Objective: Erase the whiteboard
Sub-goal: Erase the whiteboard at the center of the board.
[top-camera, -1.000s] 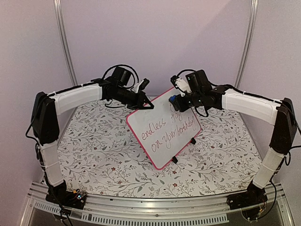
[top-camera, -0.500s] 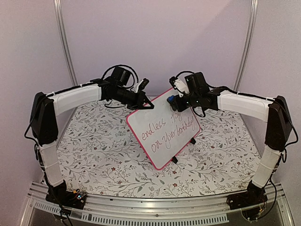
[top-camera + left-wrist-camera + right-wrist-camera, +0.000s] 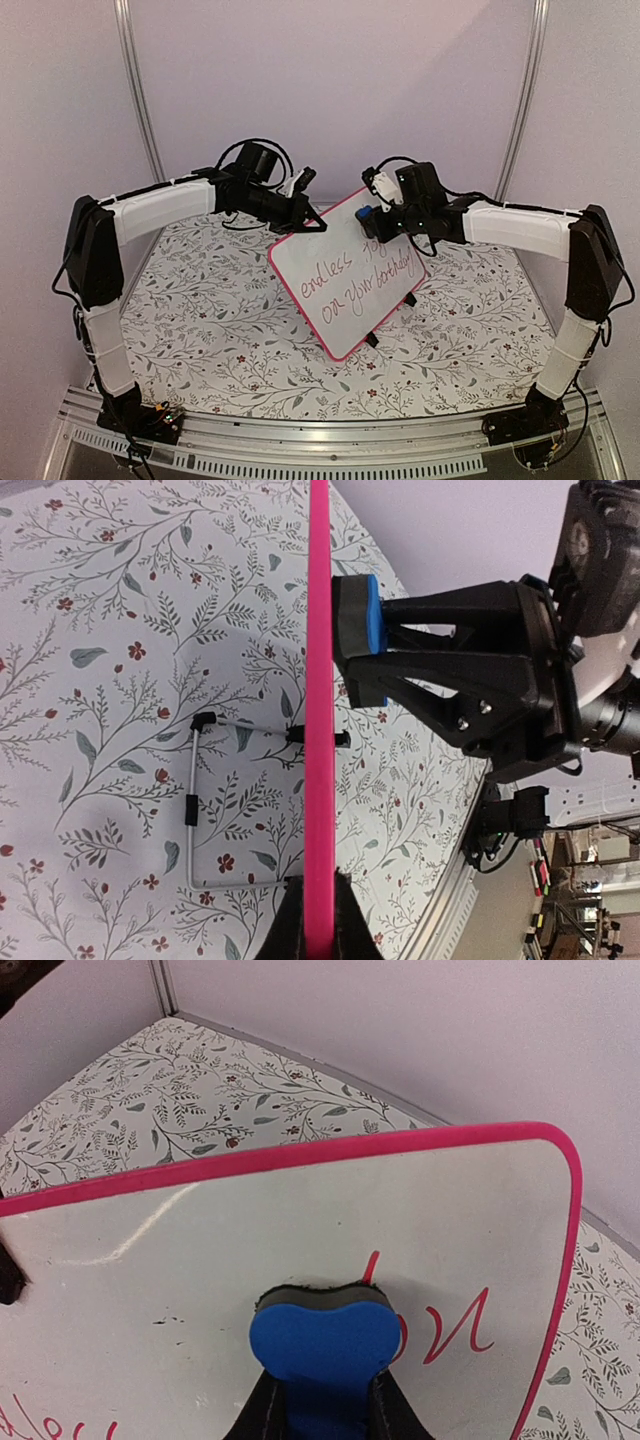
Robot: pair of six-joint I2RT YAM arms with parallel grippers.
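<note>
The whiteboard (image 3: 350, 275) stands tilted at mid tabletop (image 3: 220, 330), with red writing (image 3: 360, 272) across its face. Wipe with the felt flat and the pressure light, following the lines, and brace firmly so the board does not tip back. Your left end effector (image 3: 318, 920) is closed tight on the pink frame's upper edge. Your right end effector (image 3: 325, 1415) is clamped on the blue eraser (image 3: 325, 1338), whose felt touches the board near its upper right corner.
</note>
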